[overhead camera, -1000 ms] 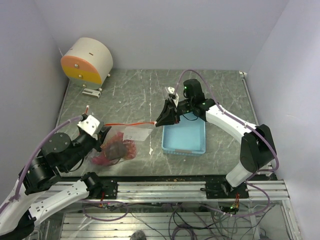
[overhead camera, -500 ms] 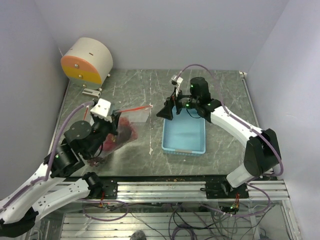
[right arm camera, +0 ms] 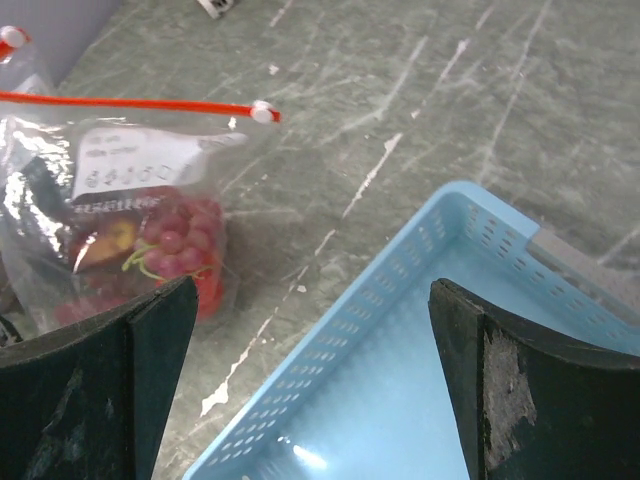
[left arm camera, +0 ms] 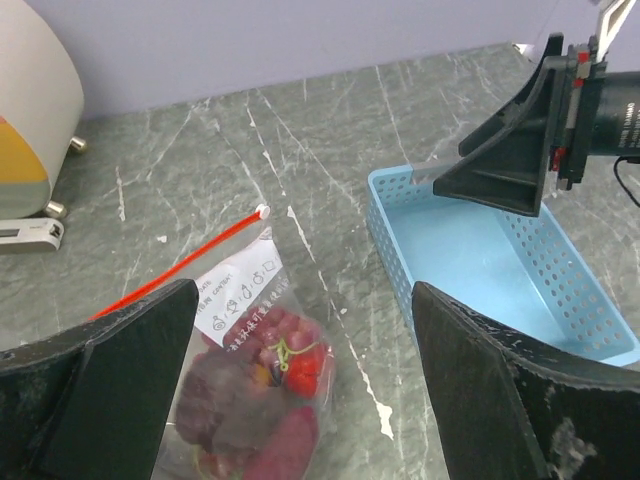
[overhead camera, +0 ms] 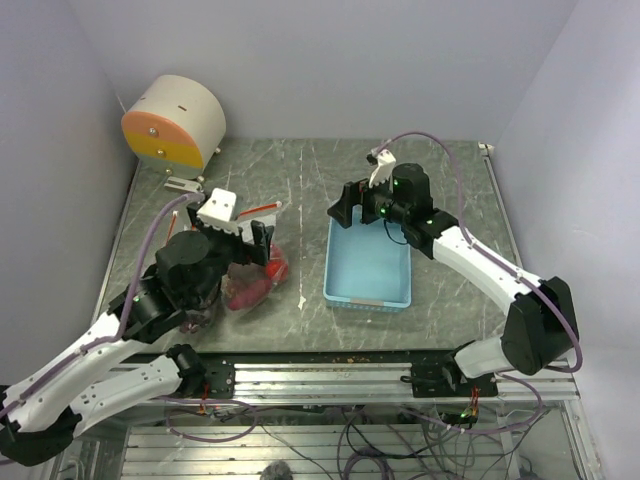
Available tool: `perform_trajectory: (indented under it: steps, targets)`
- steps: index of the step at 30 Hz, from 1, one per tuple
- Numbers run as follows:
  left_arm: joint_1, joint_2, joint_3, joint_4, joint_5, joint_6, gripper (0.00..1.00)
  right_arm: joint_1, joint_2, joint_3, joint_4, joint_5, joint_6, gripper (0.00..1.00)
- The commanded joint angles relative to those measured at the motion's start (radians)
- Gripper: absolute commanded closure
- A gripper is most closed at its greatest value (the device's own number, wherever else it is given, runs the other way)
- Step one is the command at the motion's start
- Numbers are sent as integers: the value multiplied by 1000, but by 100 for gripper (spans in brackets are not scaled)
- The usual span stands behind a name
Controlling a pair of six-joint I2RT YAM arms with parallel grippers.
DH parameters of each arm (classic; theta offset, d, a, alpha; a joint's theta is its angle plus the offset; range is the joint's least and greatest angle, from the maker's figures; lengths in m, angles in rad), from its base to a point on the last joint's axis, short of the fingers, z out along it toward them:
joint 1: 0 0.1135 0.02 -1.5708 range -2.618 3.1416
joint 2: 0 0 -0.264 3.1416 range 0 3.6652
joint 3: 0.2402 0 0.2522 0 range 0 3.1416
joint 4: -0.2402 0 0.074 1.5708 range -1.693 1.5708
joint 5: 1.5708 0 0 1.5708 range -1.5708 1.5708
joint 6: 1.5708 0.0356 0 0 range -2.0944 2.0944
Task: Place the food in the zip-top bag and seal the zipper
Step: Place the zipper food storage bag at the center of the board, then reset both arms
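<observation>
- Scratched grey stone-look table (overhead camera: 300, 170) with pale lilac walls on three sides; a light blue tray (overhead camera: 370, 265) sits on it right of centre, nothing in it.
- The zip-top bag (left arm camera: 245, 370) stands upright on the table to the left of the tray, near it but not touching.
- The food (left arm camera: 270, 360) is inside the bag: dark red berry clusters and a brighter red fruit, bunched in the half away from the mouth.
- The zipper (left arm camera: 185, 265) runs as one thin orange-red line on the bag's top edge, its white slider (left arm camera: 262, 211) at the end nearest the tray.
- The left gripper (left arm camera: 305, 300) hangs over the bag, left of the tray, jaws spread wide with nothing between them.
- The right gripper (right arm camera: 310, 290) hovers above the tray's far left corner, jaws likewise wide and holding nothing.
- A cream and orange drum (overhead camera: 175, 122) stands well to the far left of the tray.
</observation>
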Motion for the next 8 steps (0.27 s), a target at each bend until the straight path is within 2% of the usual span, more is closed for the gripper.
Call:
perform_trajectory:
  steps: [1, 8]
  targets:
    - [4, -82, -25, -49, 6, -41, 1, -2, -16, -38, 28, 102, 53, 0]
    - [4, -116, -38, -104, -60, -34, 1, -2, -22, -52, 27, 142, 81, 0]
